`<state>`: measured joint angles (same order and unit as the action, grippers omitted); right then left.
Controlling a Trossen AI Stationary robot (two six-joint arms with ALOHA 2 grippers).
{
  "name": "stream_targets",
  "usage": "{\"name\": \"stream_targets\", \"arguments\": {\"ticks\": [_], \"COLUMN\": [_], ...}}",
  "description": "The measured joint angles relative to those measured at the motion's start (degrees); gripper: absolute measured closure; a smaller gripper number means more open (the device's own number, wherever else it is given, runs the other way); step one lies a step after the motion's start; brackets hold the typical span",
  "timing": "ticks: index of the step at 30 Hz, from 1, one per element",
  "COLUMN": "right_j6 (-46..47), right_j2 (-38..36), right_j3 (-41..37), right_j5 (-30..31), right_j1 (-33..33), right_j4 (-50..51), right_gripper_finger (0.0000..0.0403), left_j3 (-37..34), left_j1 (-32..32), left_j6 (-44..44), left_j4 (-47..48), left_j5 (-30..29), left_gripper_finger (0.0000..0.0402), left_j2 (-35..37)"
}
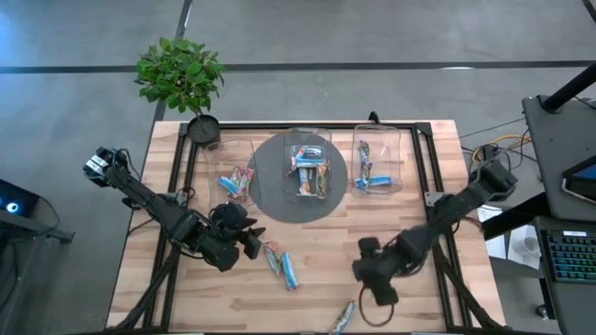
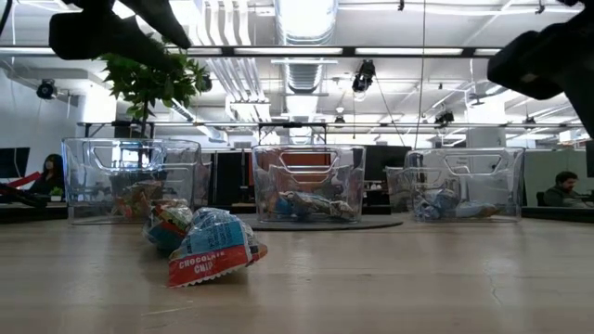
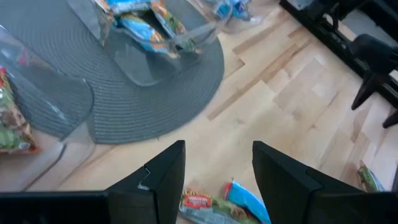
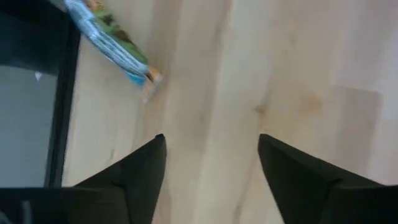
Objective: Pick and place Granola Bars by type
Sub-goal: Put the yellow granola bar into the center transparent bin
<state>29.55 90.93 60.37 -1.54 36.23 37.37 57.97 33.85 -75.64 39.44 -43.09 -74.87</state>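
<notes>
We see the left gripper hanging over the wooden table, its fingers partly open and holding nothing. Just beside it lie two granola bars, touching or nearly so; in the left wrist view they show right below the fingertips.

The right gripper hovers over bare wood nearer the front edge, wider apart and also empty. A lone green bar lies at the front edge of the table, near that gripper; in the right wrist view it lies well clear of the fingers.

More bars sit in three clear bins at the back: the left bin, the middle bin on a round grey mat, and the right bin. Their types are hard to tell from above, perhaps mostly blue on the right.
</notes>
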Motion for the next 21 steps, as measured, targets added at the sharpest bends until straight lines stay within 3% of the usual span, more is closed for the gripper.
{"name": "stream_targets", "arguments": {"ticks": [10,21], "right_j6": [-17.3,-16.7], "right_j2": [13.3,15.7], "right_j3": [10.5,6.0], "right_j5": [-0.5,-1.1], "right_j1": [4.8,4.9], "right_j4": [-0.8,-19.4], "right_gripper_finger": [0.0071,0.0049], "left_j3": [0.0,0.0], "left_j1": [0.0,0.0], "left_j6": [-0.1,0.4], "left_j4": [0.0,0.0], "left_j5": [2.6,5.1], "left_gripper_finger": [0.0232,0.0232], "left_j2": [0.0,0.0]}}
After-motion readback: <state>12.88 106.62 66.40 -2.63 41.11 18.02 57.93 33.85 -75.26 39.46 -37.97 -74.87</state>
